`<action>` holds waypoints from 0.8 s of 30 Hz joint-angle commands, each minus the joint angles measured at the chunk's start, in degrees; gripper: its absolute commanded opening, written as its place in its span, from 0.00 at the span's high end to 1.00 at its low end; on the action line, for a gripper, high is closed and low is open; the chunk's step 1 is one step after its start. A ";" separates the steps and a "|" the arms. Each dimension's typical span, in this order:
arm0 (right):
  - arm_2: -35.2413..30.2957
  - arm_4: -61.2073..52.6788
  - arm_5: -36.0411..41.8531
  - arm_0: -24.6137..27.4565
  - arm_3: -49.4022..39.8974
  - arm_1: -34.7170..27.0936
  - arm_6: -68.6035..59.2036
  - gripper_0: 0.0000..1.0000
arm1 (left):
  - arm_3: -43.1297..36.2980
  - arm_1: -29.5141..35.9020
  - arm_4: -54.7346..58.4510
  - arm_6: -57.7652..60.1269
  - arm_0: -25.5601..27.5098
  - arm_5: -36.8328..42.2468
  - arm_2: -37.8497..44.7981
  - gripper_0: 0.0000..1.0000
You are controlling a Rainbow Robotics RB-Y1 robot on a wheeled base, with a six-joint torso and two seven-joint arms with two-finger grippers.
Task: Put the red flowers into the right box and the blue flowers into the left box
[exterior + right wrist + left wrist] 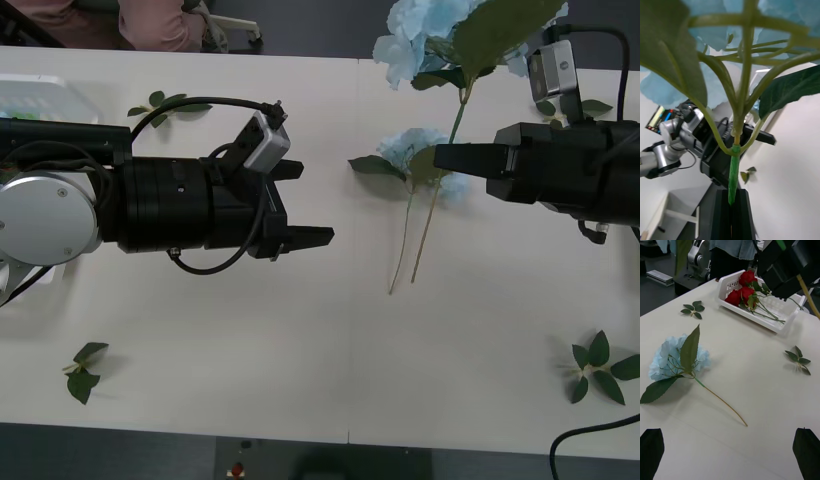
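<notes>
Across the white table (330, 350), seen from the front view, both arms reach toward the centre. Left arm: black cylindrical body ending in the left gripper (310, 205), poised above bare tabletop with its two black fingers spread wide and nothing between them; in the left wrist view the fingertips (651, 448) sit at the two lower corners. Right arm: the right gripper (450, 158) has its fingers pressed together on the stem of a blue flower (435, 30), whose pale head and large leaf rise toward the far edge of the table while the long stem hangs below the fingers. The right wrist view shows this green stem (732, 176) pinched between the closed black fingers. A second blue flower (410, 150) lies flat on the table just beside the right gripper, its stem pointing toward the robot; it appears again in the left wrist view (673, 356). The left box (788, 313), a white bin, holds three red flowers (741, 292). Loose green leaf sprigs (82, 372) lie scattered near the table's edges.
</notes>
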 commanded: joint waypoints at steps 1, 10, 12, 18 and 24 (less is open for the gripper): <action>0.44 -1.52 0.74 -3.95 0.51 2.40 0.48 1.00 | -0.61 0.17 0.59 1.34 -0.67 -0.23 1.25 0.00; 4.48 -5.47 -2.51 -6.32 3.41 2.67 0.75 1.00 | -0.61 0.17 0.59 1.34 -0.67 -0.23 1.25 0.00; 4.48 -5.56 -2.60 -6.32 3.41 2.67 0.92 1.00 | 1.32 -1.06 0.59 1.34 2.85 -0.05 -1.13 0.00; 4.39 -5.74 -2.60 -6.32 3.41 2.67 0.92 1.00 | 0.27 0.34 11.75 0.90 5.13 -3.39 1.51 0.00; 4.39 -5.74 -2.60 -6.32 3.41 2.67 0.92 1.00 | 2.11 6.50 26.69 2.66 4.87 8.74 10.39 0.00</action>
